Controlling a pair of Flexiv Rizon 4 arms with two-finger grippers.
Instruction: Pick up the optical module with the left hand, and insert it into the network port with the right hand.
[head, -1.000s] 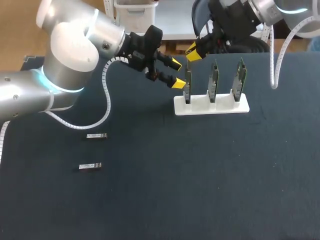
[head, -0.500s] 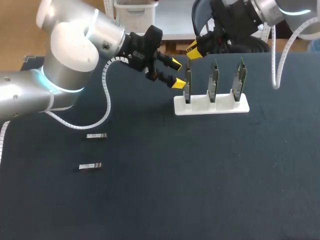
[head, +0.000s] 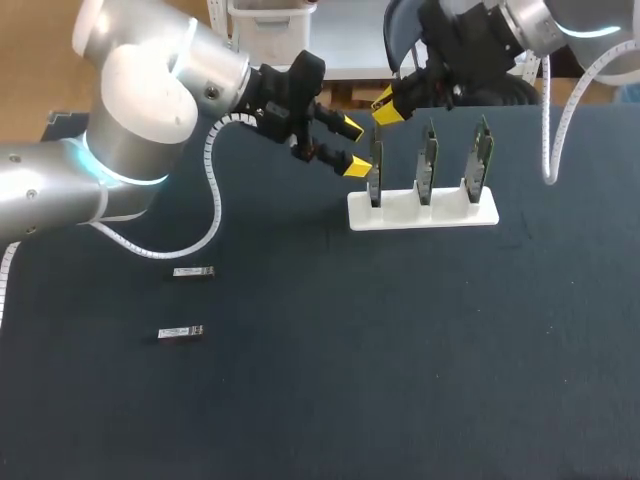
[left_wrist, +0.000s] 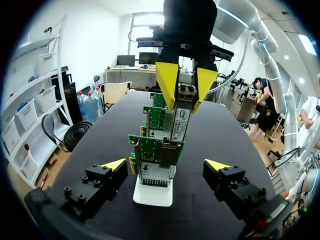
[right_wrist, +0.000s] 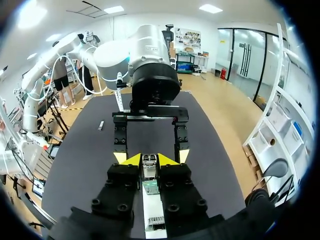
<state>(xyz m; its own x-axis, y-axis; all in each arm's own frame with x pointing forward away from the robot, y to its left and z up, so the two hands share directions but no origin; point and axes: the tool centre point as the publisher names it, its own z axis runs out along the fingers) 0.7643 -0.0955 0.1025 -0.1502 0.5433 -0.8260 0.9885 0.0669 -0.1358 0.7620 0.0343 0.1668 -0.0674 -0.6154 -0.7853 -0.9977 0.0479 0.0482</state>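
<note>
Pinching optical module (left_wrist: 179, 122) between both yellow tips of right gripper (left_wrist: 184, 95), narrow grip, module hanging end-down at top edge of first network card (left_wrist: 155, 165). Cannot tell whether seated in port. In right wrist view, same module clamped between own fingertips (right_wrist: 131, 160). Three cards upright in a row in white stand (head: 422, 213) on dark table (head: 400, 350). Left gripper (head: 353, 146) just beside first card, spread wide, holding nothing. Flat on table well apart from stand, near left arm: spare module (head: 193, 271) and second spare module (head: 180, 332).
</note>
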